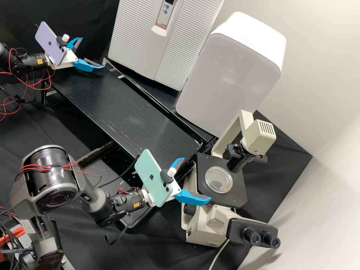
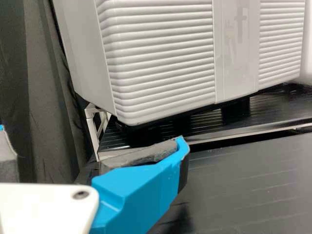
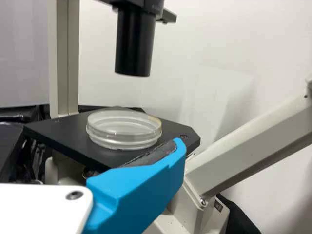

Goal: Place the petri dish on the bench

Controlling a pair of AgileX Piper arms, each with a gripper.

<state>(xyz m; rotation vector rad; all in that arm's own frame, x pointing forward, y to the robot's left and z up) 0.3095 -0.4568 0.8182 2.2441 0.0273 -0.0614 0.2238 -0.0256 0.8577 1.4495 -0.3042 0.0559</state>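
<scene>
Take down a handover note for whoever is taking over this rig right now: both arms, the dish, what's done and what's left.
Left end effector: open, empty, at the bench's far end.
Right end effector: open, empty, beside the microscope stage.
Petri dish: flat on that stage, beneath the black tube, ungripped.
Done: no part of the transfer shows as complete.
Left to do: grip the dish, lift it off the stage, set it on the bench. The right arm looks best placed.
</scene>
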